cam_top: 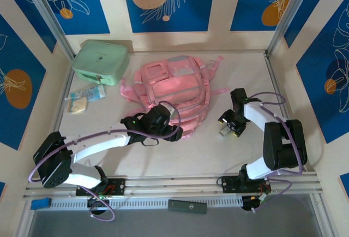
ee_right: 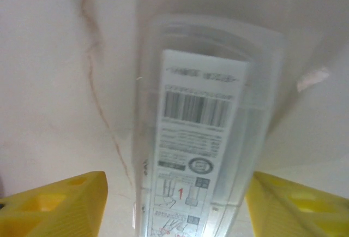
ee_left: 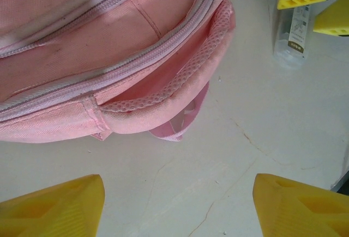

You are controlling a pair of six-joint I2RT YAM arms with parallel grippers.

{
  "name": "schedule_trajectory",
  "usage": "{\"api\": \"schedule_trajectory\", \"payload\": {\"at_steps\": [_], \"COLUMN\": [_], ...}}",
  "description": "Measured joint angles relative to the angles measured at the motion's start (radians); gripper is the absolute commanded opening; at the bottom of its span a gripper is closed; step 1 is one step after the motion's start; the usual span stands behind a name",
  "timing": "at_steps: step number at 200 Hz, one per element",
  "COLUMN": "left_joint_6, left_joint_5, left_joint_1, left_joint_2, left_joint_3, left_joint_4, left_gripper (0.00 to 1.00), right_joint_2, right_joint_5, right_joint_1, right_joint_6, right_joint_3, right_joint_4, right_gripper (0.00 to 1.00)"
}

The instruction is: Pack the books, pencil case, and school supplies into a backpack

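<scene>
The pink backpack (cam_top: 173, 92) lies flat mid-table, its zip and mesh side pocket (ee_left: 180, 78) close in the left wrist view. My left gripper (cam_top: 163, 118) (ee_left: 180, 193) hovers open at the bag's near edge, with bare table between its yellow fingers (ee_left: 60, 207). The school supplies, a thin clear-packed whitish bar (ee_right: 199, 138) (ee_left: 294, 35) with a barcode label, lie on the table right of the bag. My right gripper (cam_top: 232, 125) (ee_right: 177, 193) stands open astride the bar, a finger on each side. The books and the pencil case are out of view.
A mint-green boxy case (cam_top: 101, 61) sits at the back left, with a small plastic bag of items (cam_top: 84, 98) in front of it. A dark flat bar (cam_top: 187, 206) lies on the rail at the near edge. Walls enclose the table (cam_top: 218, 149).
</scene>
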Motion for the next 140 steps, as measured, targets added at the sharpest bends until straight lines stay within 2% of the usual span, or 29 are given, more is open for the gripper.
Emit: {"api": "schedule_trajectory", "payload": {"at_steps": [18, 70, 105, 140], "left_joint_6": [0.000, 0.000, 0.000, 0.000], "left_joint_5": [0.000, -0.013, -0.028, -0.041], "left_joint_1": [0.000, 0.000, 0.000, 0.000], "left_joint_2": [0.000, -0.003, -0.012, -0.029], "left_joint_3": [0.009, 0.010, 0.010, 0.010], "left_joint_4": [-0.001, -0.003, -0.015, -0.026], "left_gripper": [0.73, 0.74, 0.75, 0.75], "right_joint_2": [0.028, 0.032, 0.048, 0.045], "right_joint_5": [0.008, 0.031, 0.034, 0.053], "right_joint_1": [0.041, 0.112, 0.171, 0.148], "right_joint_6": [-0.037, -0.063, -0.037, -0.018], "right_joint_3": [0.032, 0.047, 0.027, 0.006], "right_joint_4": [-0.022, -0.077, -0.080, -0.101], "right_gripper": [0.58, 0.67, 0.64, 0.60]}}
